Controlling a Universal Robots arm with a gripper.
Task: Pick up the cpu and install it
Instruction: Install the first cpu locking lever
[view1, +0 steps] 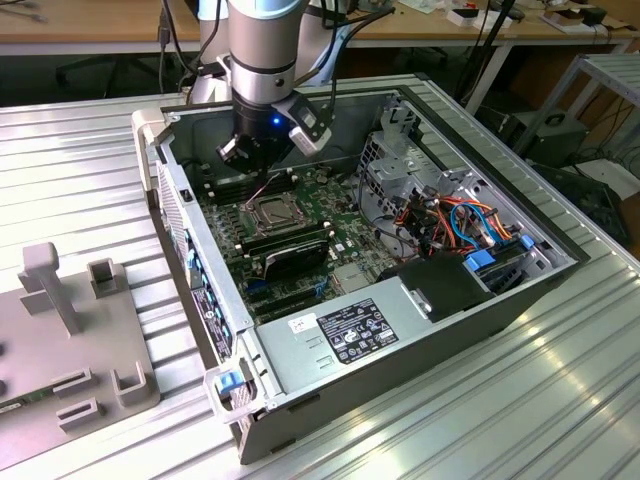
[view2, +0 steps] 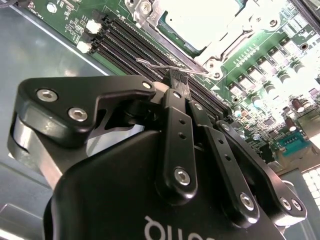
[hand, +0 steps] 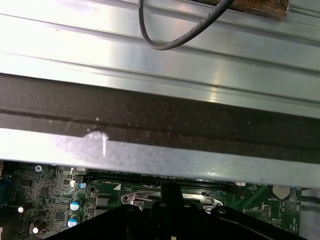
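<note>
End effector low inside the open PC case, fingers shut beside the CPU socket's wire lever.

In the second wrist view the end effector (view2: 179, 82) has its fingers drawn together at the tips by the thin socket lever (view2: 165, 64), just beside the RAM slots (view2: 125, 42). The CPU (view2: 200, 20) appears to sit already in the socket (view1: 271, 212) under the metal load frame. Risks, as I judge them: the springy wire slipping from the tips, or a sideways drag scraping the slots or nearby capacitors (view2: 287, 122). Room is tight: the case wall (view1: 185, 215) stands close on the exterior view's left, the drive cage and cables (view1: 440, 215) on its right; the way upward is open.
</note>
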